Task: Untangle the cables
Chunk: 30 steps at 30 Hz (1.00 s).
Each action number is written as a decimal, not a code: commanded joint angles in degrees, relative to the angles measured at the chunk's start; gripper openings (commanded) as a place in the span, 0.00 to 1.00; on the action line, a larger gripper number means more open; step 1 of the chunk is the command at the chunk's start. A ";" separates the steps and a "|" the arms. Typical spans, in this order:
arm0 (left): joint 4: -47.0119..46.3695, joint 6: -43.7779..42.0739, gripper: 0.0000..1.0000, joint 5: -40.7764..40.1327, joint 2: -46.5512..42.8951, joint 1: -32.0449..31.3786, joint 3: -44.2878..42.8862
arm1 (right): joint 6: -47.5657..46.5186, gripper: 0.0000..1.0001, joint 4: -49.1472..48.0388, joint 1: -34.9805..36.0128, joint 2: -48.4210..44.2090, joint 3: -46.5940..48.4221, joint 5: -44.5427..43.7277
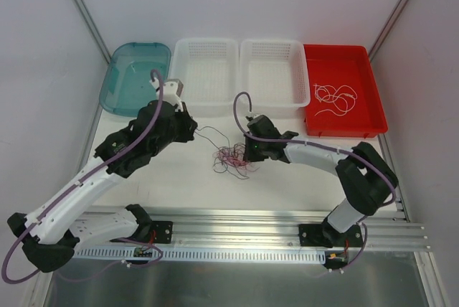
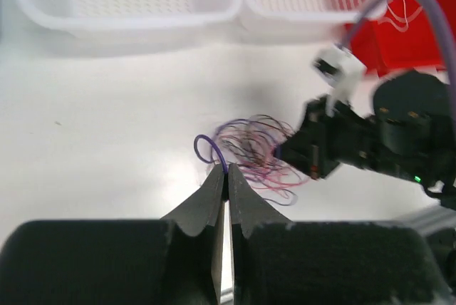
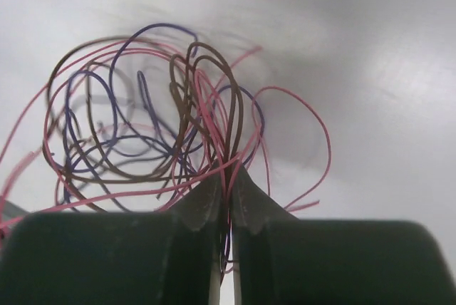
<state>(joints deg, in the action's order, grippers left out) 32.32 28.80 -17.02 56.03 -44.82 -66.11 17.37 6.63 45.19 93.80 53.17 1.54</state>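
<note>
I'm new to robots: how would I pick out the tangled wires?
On the white table, between the left hand and right hand, lies the tangle of cables. It's pink, purple and brown, unlike the white strands in the red tray.

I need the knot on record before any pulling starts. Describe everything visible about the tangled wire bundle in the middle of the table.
The tangle is a loose nest of hair-thin, flexible wires in pink-red, brown, purple and black, looping and crossing, with stray ends sticking out. It lies on the white table between the two arms. The right hand is shut on brown and pink strands; the left hand is shut on a purple loop at its edge.
</note>
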 commanded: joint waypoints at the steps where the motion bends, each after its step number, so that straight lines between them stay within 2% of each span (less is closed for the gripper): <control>1: 4.50 -4.62 0.00 -7.85 -2.50 3.15 -4.73 | -2.86 0.05 5.75 -3.17 -8.01 -3.14 -7.60; 10: 10.84 -9.72 0.00 -7.95 -2.51 19.40 -12.20 | -6.46 0.08 13.84 -10.90 -18.03 -8.16 -12.17; 19: 14.26 -15.26 0.00 -14.36 0.31 27.15 -21.60 | -8.22 0.08 17.27 -16.27 -23.66 -11.33 -12.17; 23: 14.35 -17.19 0.00 -14.45 2.58 28.47 -24.24 | -8.49 0.08 18.15 -16.54 -25.07 -11.77 -12.00; 30: 16.29 -18.68 0.00 -14.89 5.75 35.41 -29.25 | -9.19 0.08 19.64 -19.79 -27.35 -13.09 -11.12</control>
<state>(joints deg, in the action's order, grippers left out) 47.70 12.62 -29.19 61.52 -11.70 -91.42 9.50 23.94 26.72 68.82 40.99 -9.08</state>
